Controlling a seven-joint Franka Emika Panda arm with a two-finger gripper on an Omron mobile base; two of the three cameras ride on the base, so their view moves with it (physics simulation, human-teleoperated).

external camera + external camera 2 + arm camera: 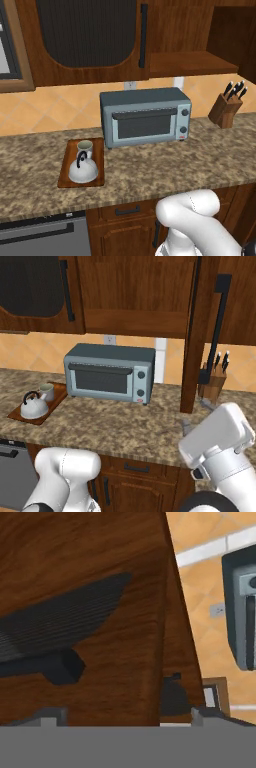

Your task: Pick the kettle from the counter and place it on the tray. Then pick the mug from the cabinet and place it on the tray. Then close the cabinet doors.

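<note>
The kettle (83, 170) sat on the tray (65, 176), on the half farther from the wall, its black arched handle upright. The mug (85, 148) stood on the same tray just behind the kettle, on the wall side, close to it or touching; which could not be told. The tray lay flat on the counter (165, 167), just left of the toaster oven (145, 117) and near that oven's front left corner. In the right base view the kettle (34, 405), mug (46, 391) and tray (16, 416) appeared likewise to the left of the toaster oven (110, 371).

Above the toaster oven hung the cabinet (192, 64), its wooden shelf bare. The left cabinet door (85, 37) lay shut, above and to the left of the oven. The right cabinet door (206, 331) stood swung out over the counter, right of the oven, edge-on to the right base camera, its black bar handle facing right. A knife block (226, 110) stood on the counter well to the right of the oven, behind that open door.

The fingers (197, 413) were beside the lower part of the open door, right of the oven. In the hand view the door's (90, 612) mesh panel and handle loomed close, and I cannot tell how far apart the fingers stood or whether they gripped anything.
</note>
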